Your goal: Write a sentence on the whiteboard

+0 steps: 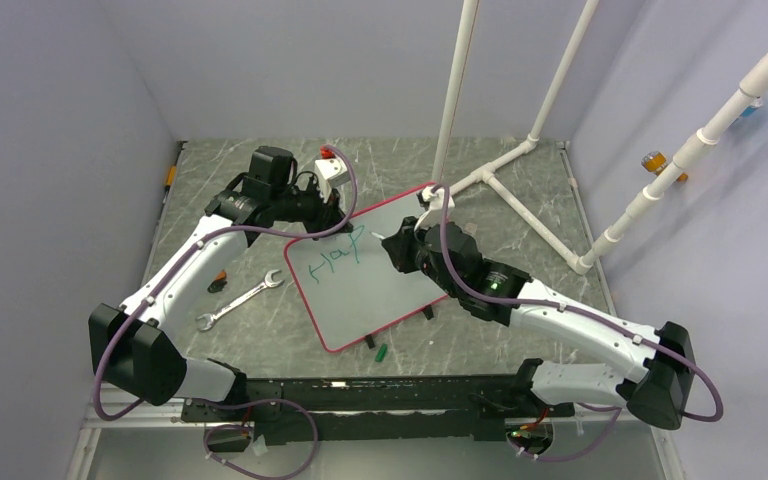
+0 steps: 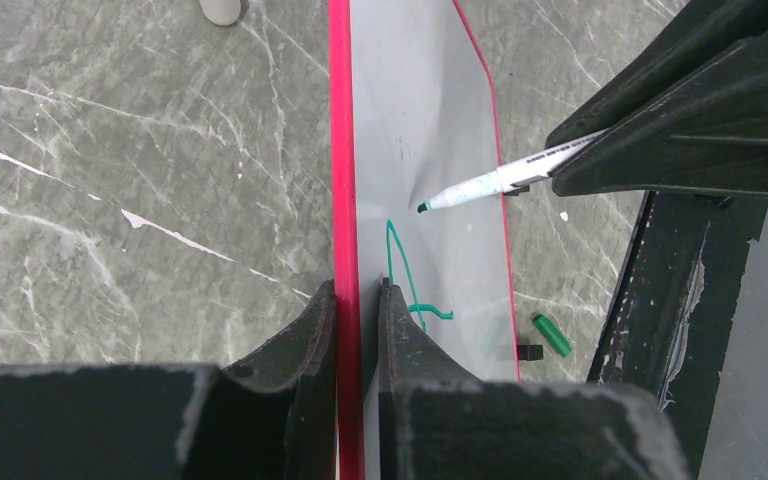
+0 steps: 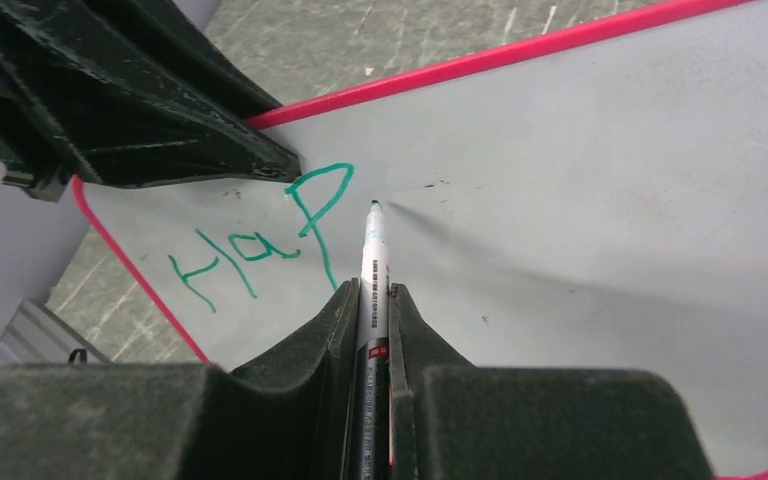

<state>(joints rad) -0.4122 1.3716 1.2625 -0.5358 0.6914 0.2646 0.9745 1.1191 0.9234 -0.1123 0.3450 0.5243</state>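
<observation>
The whiteboard (image 1: pixel 380 280) with its red-pink frame lies tilted on the table. Green letters "Hap" (image 1: pixel 332 258) stand at its upper left, also in the right wrist view (image 3: pixel 260 245). My left gripper (image 1: pixel 332 228) is shut on the board's top-left edge (image 2: pixel 343 200), one finger on each face. My right gripper (image 1: pixel 392 243) is shut on a white green-tipped marker (image 3: pixel 373 265), whose tip (image 3: pixel 373 206) sits at the board just right of the "p". The marker also shows in the left wrist view (image 2: pixel 490 184).
A silver wrench (image 1: pixel 239 301) lies left of the board. A green marker cap (image 1: pixel 382 351) lies below the board, near a black clip foot (image 1: pixel 371 340). A white PVC pipe frame (image 1: pixel 520 150) stands at the back right. A small orange-black object (image 1: pixel 218 282) lies by the left arm.
</observation>
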